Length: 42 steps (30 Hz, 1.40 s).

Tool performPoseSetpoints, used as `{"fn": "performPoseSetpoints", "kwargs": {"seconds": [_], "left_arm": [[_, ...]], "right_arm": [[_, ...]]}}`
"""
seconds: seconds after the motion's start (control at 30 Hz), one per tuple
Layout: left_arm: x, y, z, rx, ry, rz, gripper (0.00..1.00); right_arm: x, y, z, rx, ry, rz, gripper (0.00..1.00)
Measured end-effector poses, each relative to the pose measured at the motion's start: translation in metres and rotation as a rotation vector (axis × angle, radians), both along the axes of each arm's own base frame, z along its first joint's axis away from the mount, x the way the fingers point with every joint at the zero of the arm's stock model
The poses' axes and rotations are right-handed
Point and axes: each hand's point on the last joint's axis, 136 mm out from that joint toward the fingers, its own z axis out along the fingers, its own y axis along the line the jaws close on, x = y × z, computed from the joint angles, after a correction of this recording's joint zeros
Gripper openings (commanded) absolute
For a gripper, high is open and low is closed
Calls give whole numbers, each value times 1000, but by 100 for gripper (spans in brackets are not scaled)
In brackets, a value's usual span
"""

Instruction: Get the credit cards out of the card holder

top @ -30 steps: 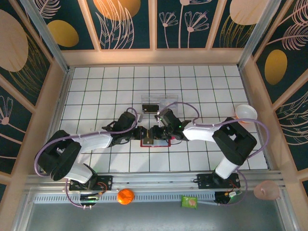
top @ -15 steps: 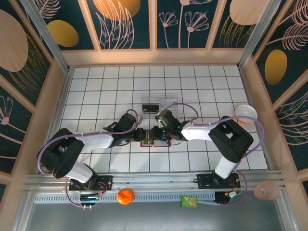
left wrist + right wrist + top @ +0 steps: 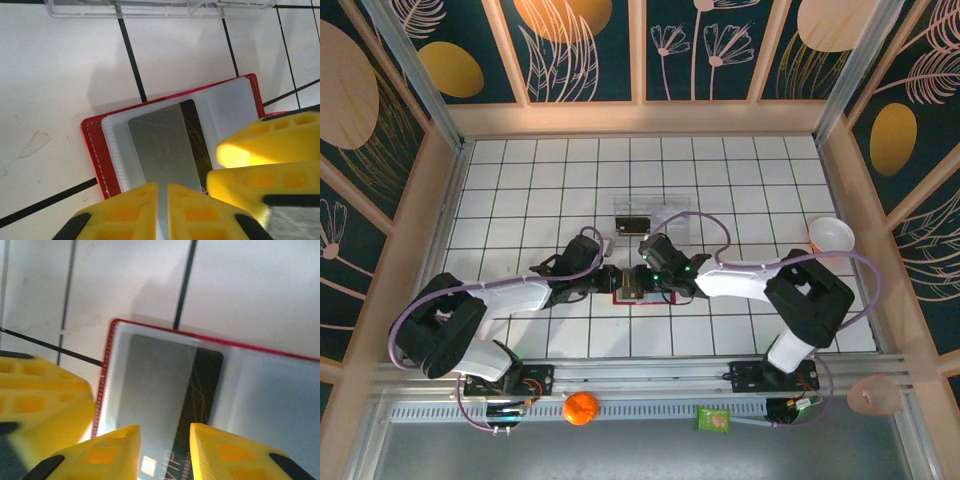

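Note:
The red card holder (image 3: 655,297) lies open on the white tiled table, its pale inside up (image 3: 92,150) (image 3: 107,365). A black credit card (image 3: 160,150) (image 3: 150,385) sits in its pocket. My left gripper (image 3: 618,281) (image 3: 162,200) is shut, tips down on the near end of the card. From the other side my right gripper (image 3: 642,281) (image 3: 165,450) is open, its fingers straddling the end of the card. Its yellow fingers (image 3: 270,165) also show in the left wrist view.
A clear plastic tray (image 3: 660,217) (image 3: 150,9) with a small dark object inside stands just behind the holder. A white bowl (image 3: 830,233) sits at the right edge. An orange (image 3: 581,408), a green packet (image 3: 713,419) and a beige disc (image 3: 873,397) lie on the near rail.
My right gripper has edged left over the holder and its jaws have parted slightly. The left gripper has stayed on the card.

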Motion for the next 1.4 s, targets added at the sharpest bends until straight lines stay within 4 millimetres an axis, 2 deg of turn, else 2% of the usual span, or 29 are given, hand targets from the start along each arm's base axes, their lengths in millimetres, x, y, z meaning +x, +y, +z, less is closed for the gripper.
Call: {"fn": "performPoseSetpoints", "kwargs": {"seconds": [0.13, 0.27, 0.47, 0.57, 1.17, 1.3, 1.4], "left_arm": [[-1, -3, -2, -6, 10, -10, 10], [0, -6, -7, -1, 28, -17, 7], [10, -8, -12, 22, 29, 1, 0], [9, -5, -20, 47, 41, 9, 0], [4, 0, -21, 28, 43, 28, 0], [3, -1, -21, 19, 44, 26, 0], [3, -1, -21, 17, 42, 26, 0]], "right_arm": [[5, -1, 14, 26, -31, 8, 26], [10, -5, 13, 53, 1, 4, 26], [6, -9, 3, 86, 64, 14, 26], [3, -9, -4, 97, 97, 16, 26], [2, -9, -22, 128, 193, 0, 27], [1, -5, -22, 157, 214, 10, 25], [2, -5, -22, 172, 232, 6, 18]]}}
